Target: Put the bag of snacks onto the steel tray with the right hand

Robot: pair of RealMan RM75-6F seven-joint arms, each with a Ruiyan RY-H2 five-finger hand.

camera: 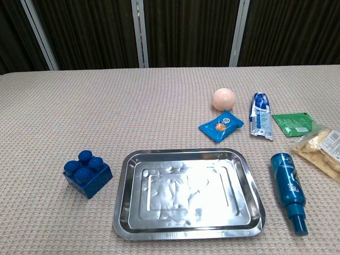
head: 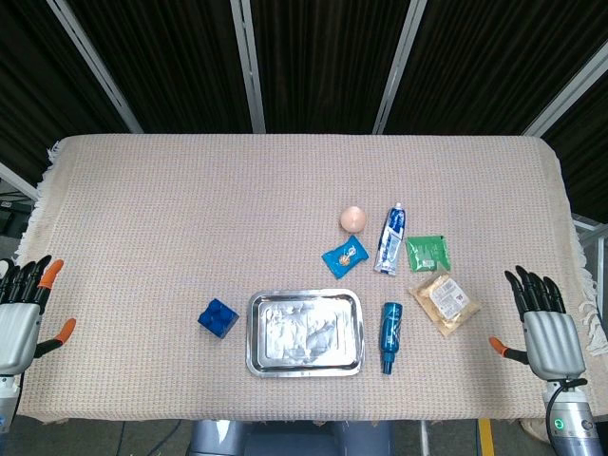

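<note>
The bag of snacks [head: 444,302] [camera: 324,148] is a clear packet of pale yellow pieces, lying flat right of centre. The steel tray [head: 305,367] [camera: 249,183] sits empty near the table's front edge, left of the bag, with a blue bottle between them. My right hand [head: 543,318] hovers at the table's right edge, right of the bag and apart from it, fingers spread and holding nothing. At the left edge my left hand [head: 21,304] is also spread and holds nothing. Neither hand shows in the chest view.
A blue bottle [head: 390,336] [camera: 289,190] lies between tray and bag. Behind are a green packet [head: 427,253] [camera: 294,123], a blue-white tube [head: 390,238] [camera: 260,121], a small blue packet [head: 344,255] [camera: 221,126] and a peach ball [head: 353,219] [camera: 223,99]. A blue block [head: 218,317] [camera: 87,173] stands left of the tray.
</note>
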